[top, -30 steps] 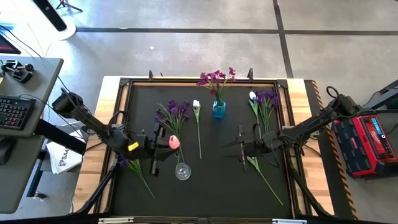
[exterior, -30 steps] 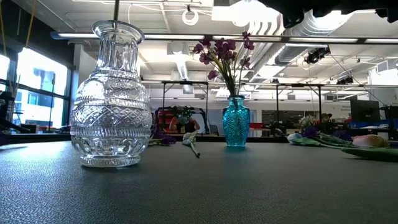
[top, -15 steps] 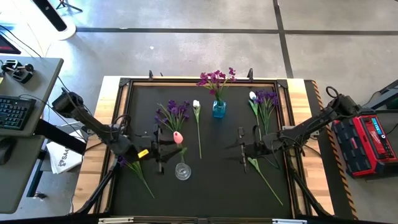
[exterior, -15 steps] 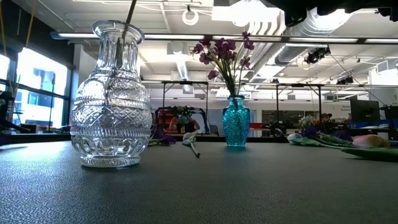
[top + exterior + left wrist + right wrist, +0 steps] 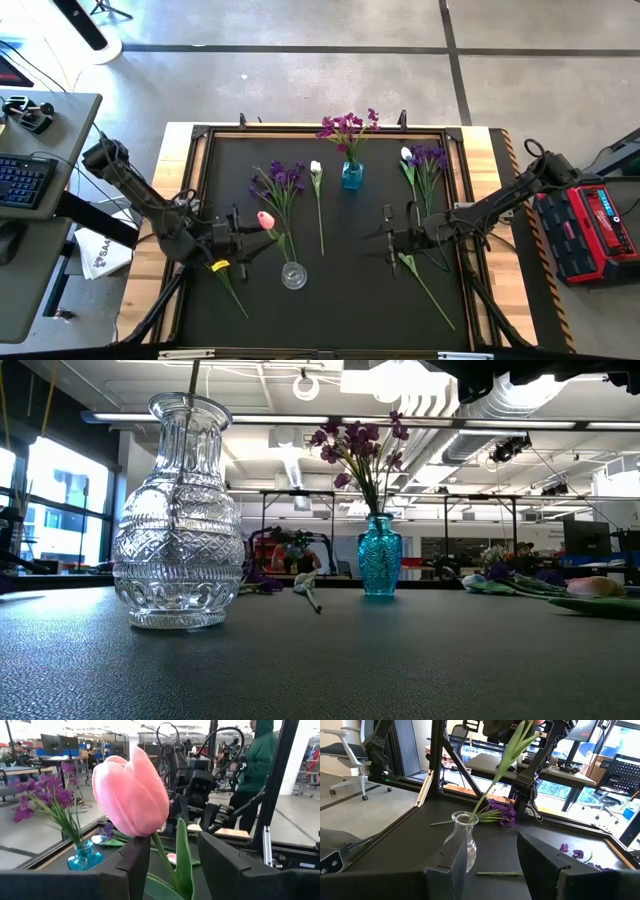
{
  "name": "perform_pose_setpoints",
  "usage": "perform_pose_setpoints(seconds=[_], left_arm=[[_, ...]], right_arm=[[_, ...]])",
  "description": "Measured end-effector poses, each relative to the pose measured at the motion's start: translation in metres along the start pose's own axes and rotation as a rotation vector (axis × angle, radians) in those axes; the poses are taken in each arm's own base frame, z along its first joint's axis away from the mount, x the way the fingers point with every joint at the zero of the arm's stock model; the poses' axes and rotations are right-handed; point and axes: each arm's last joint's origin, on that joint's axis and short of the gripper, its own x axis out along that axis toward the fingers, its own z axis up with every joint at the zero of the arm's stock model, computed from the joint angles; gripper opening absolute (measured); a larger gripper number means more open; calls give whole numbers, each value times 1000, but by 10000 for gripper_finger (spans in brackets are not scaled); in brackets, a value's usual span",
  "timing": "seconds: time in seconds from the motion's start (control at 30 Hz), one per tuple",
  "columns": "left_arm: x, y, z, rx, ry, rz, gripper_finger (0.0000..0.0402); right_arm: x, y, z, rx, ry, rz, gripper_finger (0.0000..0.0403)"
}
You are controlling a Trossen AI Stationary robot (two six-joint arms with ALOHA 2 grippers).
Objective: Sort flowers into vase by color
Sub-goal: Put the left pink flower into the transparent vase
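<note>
My left gripper (image 5: 258,240) is open around a pink tulip (image 5: 265,219) just left of the clear glass vase (image 5: 294,275). The tulip's stem (image 5: 492,785) slants down into that vase's mouth. My right gripper (image 5: 388,238) hovers open right of centre, beside a leafy stem (image 5: 420,275) lying on the mat. A blue vase (image 5: 350,175) at the far side holds purple sprigs. More purple sprigs (image 5: 280,180) and a white tulip (image 5: 316,168) lie flat on the mat. Another white tulip with purple sprigs (image 5: 420,160) lies far right. My left gripper has the pink tulip's stem (image 5: 161,855) just below the bloom, together with a green leaf (image 5: 181,855), loose between its two open fingers (image 5: 132,865). The fingers come roughly level from the table's left, across the stem. The tulip is tilted, its bloom above the fingers and its lower stem (image 5: 190,420) inside the clear vase.
A purple sprig (image 5: 222,280) lies under my left arm near the mat's left edge. A black frame (image 5: 200,135) rims the mat. A red case (image 5: 590,230) sits off the right side. A person in a green hoodie (image 5: 255,765) stands beyond the table. Bare mat lies near the front.
My left gripper has swung toward the table's left and turned, and the pink bloom has leaned left. The tulip has tipped about the vase mouth, and its stem has slid down from above the clear vase into the neck. The right arm has kept still.
</note>
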Motion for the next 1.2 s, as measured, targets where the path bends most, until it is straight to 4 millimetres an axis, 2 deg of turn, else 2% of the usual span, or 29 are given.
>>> perform_pose_setpoints(seconds=[0.27,0.43,0.63,0.8,0.9,1.07,1.2], left_arm=[[1,0,-5,-33,33,-22,159],[-1,-3,-4,-45,32,-106,184],[-3,-3,-7,-53,63,-113,221],[-5,2,-7,-61,86,-109,233],[-7,4,-1,-20,113,-111,234],[-8,8,20,-8,229,-113,234],[-7,13,24,-17,338,-92,234]], right_arm=[[0,0,0,0,0,0,144],[0,0,1,3,-7,-2,144],[0,0,2,7,-22,-4,144],[0,-1,3,10,-32,-6,144],[0,-1,4,13,-44,-8,144],[0,-2,5,16,-43,-49,144],[0,-3,5,17,-41,-63,144]])
